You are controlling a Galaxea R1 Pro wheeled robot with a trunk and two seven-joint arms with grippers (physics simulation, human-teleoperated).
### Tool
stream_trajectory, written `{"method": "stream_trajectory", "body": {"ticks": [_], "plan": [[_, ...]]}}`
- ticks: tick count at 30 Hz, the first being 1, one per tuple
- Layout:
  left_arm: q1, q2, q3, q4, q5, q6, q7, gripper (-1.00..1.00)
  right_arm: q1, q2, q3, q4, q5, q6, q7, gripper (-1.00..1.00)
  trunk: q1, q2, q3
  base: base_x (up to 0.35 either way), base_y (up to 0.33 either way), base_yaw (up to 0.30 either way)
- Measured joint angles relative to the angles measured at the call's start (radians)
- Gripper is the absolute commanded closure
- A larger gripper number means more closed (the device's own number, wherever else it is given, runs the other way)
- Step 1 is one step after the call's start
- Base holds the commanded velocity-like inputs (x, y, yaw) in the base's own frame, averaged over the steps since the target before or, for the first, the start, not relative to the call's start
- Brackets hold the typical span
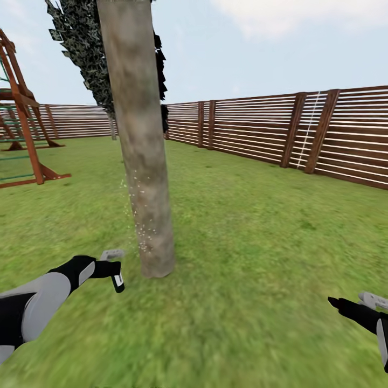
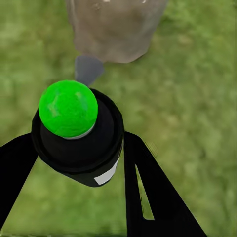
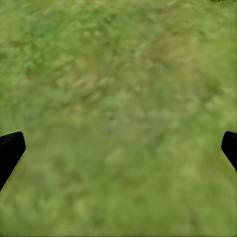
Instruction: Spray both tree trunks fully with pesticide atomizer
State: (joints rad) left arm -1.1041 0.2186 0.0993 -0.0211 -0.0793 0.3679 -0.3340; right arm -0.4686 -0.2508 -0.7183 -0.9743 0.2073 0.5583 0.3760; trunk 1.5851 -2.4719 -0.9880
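One tree trunk (image 1: 141,145) stands mid-frame in the head view, rooted in the grass (image 1: 242,226), with fine white pesticide specks (image 1: 136,207) scattered over its lower bark on the side facing 9 o'clock. The upper bark looks bare, so coverage is partial, I judge; the second task tree can't be picked out here.

Left gripper (image 1: 110,263) sits at about 8 o'clock of the trunk base, near it but apart, low over the lawn. It holds the pesticide atomizer (image 1: 118,281), a small black body with a pale strip. Left wrist view: atomizer (image 2: 79,132) clamped between the two dark fingers (image 2: 148,192), jaws narrowed onto its body, green cap facing the camera, trunk base (image 2: 114,29) right ahead. Held there, probably, so the nozzle faces the bark at short range and spray lands on the trunk rather than the grass.

Right gripper (image 1: 360,303) hangs at 4 o'clock of the trunk, well apart, above bare grass. Right wrist view: finger tips (image 3: 10,150) at opposite edges, jaws spread wide, nothing between them but lawn (image 3: 118,118). Parked clear of the spraying arm, likely.

Background: brown slatted fence (image 1: 258,129) from 12 to 3 o'clock, wooden play frame (image 1: 21,124) at 10 o'clock, dark conifer (image 1: 81,43) behind the trunk.

Next call: raise or re-aim the atomizer to reach the bare bark higher up.
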Motion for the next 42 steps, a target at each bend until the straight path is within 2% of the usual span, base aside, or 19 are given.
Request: {"method": "stream_trajectory", "body": {"ticks": [6, 16, 23, 42], "plan": [[0.0, -0.001, -0.001, 0.0, 0.001, 0.0, 0.0, 1.0, 0.0, 0.0, 0.0, -0.001, 0.0, 0.001, -0.001, -1.0, 0.0, 0.0, 0.0, 0.0, -0.282, 0.095], [0.0, -0.002, -0.001, 0.001, 0.001, 0.0, 0.0, 1.0, 0.0, 0.0, 0.0, 0.0, 0.0, 0.001, -0.002, -1.0, 0.0, 0.0, 0.0, 0.0, -0.312, 0.239], [0.0, -0.002, -0.001, 0.001, 0.001, 0.0, 0.0, 1.0, 0.0, 0.0, 0.0, -0.001, 0.0, 0.001, -0.002, -1.0, 0.0, 0.0, 0.0, 0.0, -0.325, 0.057], [0.0, -0.002, -0.001, 0.001, 0.001, 0.0, 0.0, 1.0, 0.0, 0.001, 0.0, 0.0, 0.0, 0.001, -0.002, -1.0, 0.0, 0.0, 0.0, 0.051, -0.325, 0.257]]}}
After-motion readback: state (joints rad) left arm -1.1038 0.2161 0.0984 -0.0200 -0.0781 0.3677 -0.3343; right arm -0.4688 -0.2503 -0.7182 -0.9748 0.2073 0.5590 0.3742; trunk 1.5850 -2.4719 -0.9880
